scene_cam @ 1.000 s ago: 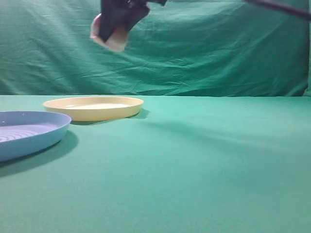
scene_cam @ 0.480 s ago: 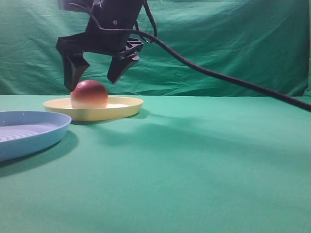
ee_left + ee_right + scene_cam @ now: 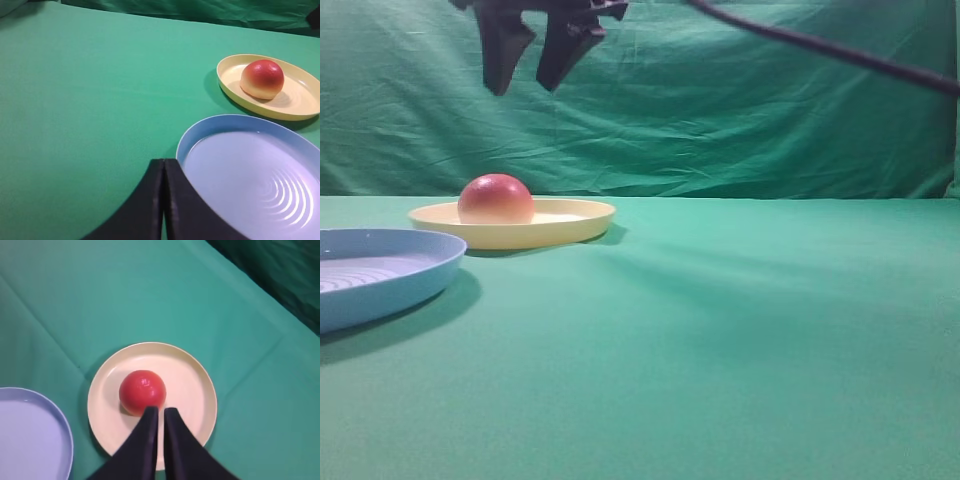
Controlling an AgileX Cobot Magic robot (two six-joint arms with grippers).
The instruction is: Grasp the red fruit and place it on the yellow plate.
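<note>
Sitting left of centre on the yellow plate point(image 3: 565, 222), the red fruit point(image 3: 496, 199) rests free — nothing grips it. I see my right claw point(image 3: 528, 72) high above it, fingers nearly pressed together; my left claw point(image 3: 163, 200) is pressed shut beside the light blue plate point(image 3: 210, 145), nearer on the green worktop point(image 3: 740, 330).

red fruit point(image 3: 142, 391), pale yellow plate point(image 3: 197, 385), ridged light-blue plate point(image 3: 250, 180), green cloth point(image 3: 740, 330)
</note>
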